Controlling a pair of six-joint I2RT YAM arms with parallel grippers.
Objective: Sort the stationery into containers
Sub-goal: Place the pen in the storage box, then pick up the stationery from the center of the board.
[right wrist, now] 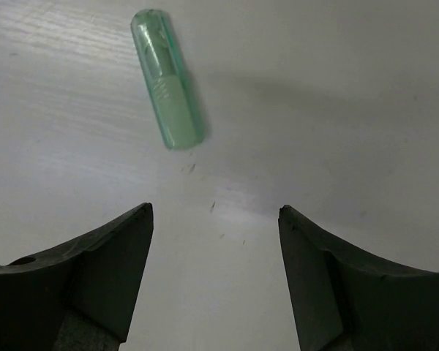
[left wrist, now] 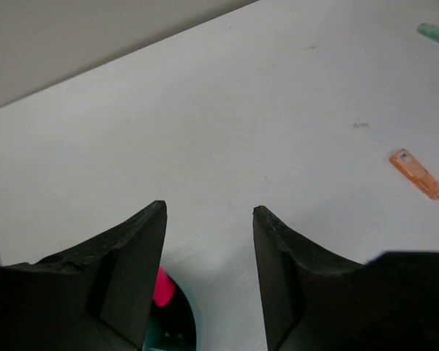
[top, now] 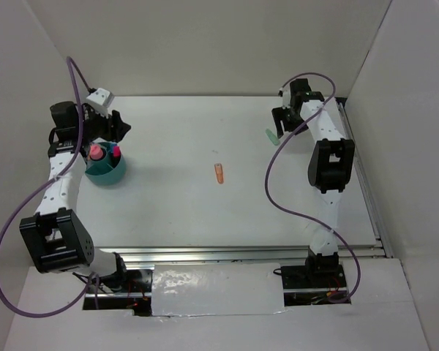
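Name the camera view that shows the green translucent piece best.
Right wrist. The green translucent piece lies large and sharp, just beyond the open right end effector. Top external shows only a small green sliver beside that end effector; left wrist catches just one end at its top right corner.

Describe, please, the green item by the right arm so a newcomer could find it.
On the white table, look beside the open right gripper. A short translucent green plastic tube lies there; its only loose neighbour is a small orange piece mid-table.

light: bright, even, diffuse | shadows: soft, right of green tube [right wrist: 167, 79] | glare: foil strip [top: 216, 289] | focus: slightly soft
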